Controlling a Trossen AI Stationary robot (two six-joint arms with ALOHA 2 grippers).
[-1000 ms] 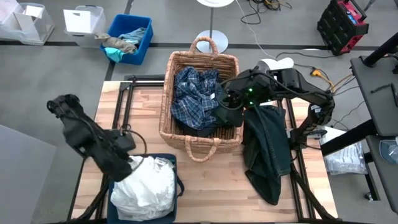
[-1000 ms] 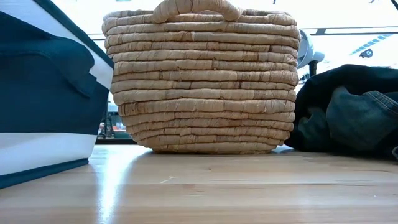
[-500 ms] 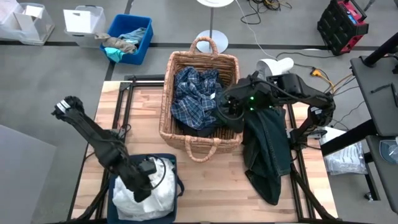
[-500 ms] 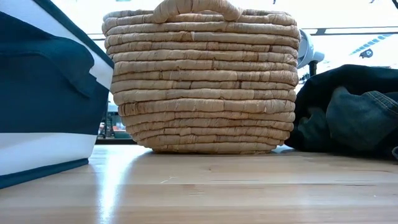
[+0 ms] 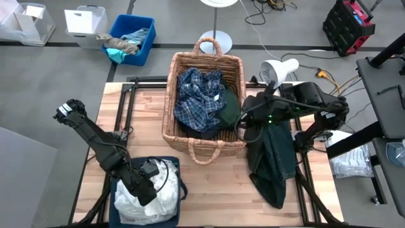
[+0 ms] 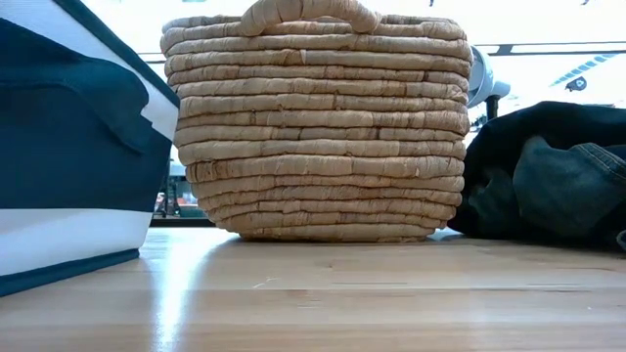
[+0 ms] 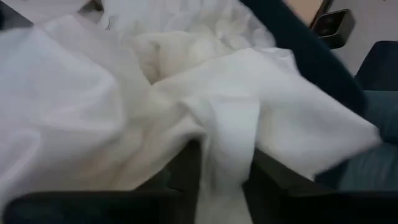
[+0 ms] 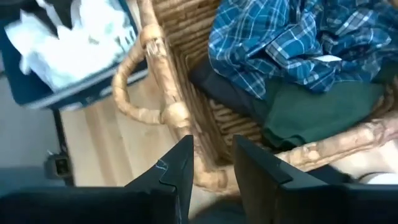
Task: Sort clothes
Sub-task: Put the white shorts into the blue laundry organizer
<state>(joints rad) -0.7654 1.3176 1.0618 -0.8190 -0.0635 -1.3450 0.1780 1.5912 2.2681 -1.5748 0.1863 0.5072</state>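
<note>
High view: a wicker basket (image 5: 204, 101) stands in the middle of the wooden table (image 5: 215, 190). Inside lie a blue-and-white plaid shirt (image 5: 196, 96), a dark green garment (image 5: 229, 111) at the basket's right side, and a black garment (image 5: 201, 133) under them. The right gripper (image 5: 242, 121) is at the basket's right rim, just above a dark charcoal garment (image 5: 273, 155) which lies spread on the table right of the basket. The left gripper (image 5: 147, 190) is down in the navy bin (image 5: 180, 190) at the table's front left, on the white clothes (image 5: 152, 193) piled there. Beyond the table, on the floor, a blue box (image 5: 147, 47) holds teal and beige rags (image 5: 121, 45).

Low view: the basket (image 6: 318, 122) is in the centre, the navy bin (image 6: 68, 147) w/ white stripe at one side, the dark charcoal garment (image 6: 548, 176) heaped at the other. No gripper is seen here.

Left wrist view: white clothes (image 7: 143, 112) fill nearly all. A white fold goes down between the two dark fingers (image 7: 186, 171); the jaws are closed on this fold, w/ only the cloth's thickness between.

Right wrist view: the fingers (image 8: 180, 168) stand a little apart, w/ nothing between them, over the basket rim (image 8: 165, 115). The plaid shirt (image 8: 292, 43) and dark green garment (image 8: 311, 109) lie in the basket, the black garment (image 8: 224, 87) below.
</note>
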